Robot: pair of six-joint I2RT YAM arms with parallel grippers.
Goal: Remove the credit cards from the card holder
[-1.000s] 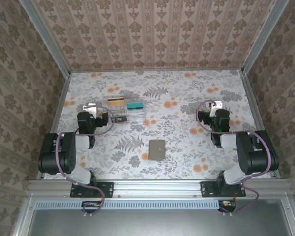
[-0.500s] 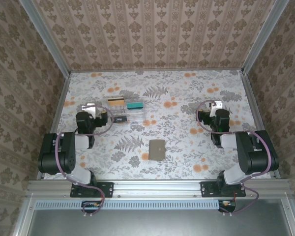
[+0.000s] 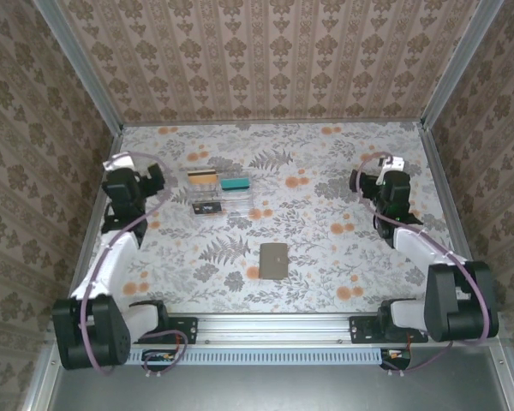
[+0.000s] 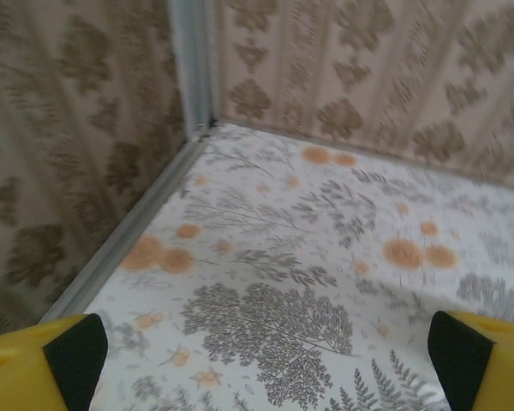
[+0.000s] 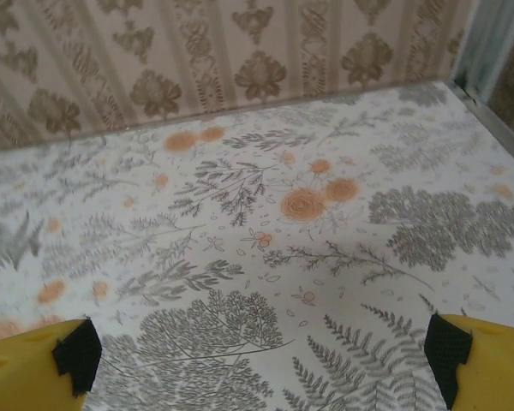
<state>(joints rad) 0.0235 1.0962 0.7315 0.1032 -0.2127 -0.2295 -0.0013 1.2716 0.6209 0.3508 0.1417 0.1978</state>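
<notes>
1. The card holder (image 3: pixel 274 260) is lying flat and closed on the floral counter (image 3: pixel 325 163), a small grey-brown rectangle with rounded corners and its long edges running toward the far wall.
2. It is sitting a little nearer than the middle of the counter, between the two arm bases, and nothing is touching it.
3. Its outer face is looking plain, with a slightly paler patch toward the far edge; no slot or card is showing on it.
4. At about eleven o'clock from it, well apart, a clear plastic tray (image 3: pixel 242 204) is holding a tan card (image 3: pixel 203 177), a teal card (image 3: pixel 235 183) and a dark card (image 3: pixel 209 206).
5. At about ten o'clock, the left claw (image 3: pixel 120 169) is hanging near the left wall, its yellow fingers (image 4: pixel 34 364) with black pads spreading wide over bare counter.
6. At about two o'clock, the right claw (image 3: pixel 391 175) is hovering near the right edge, its fingers (image 5: pixel 30 368) likewise spreading wide and gripping nothing.
</notes>
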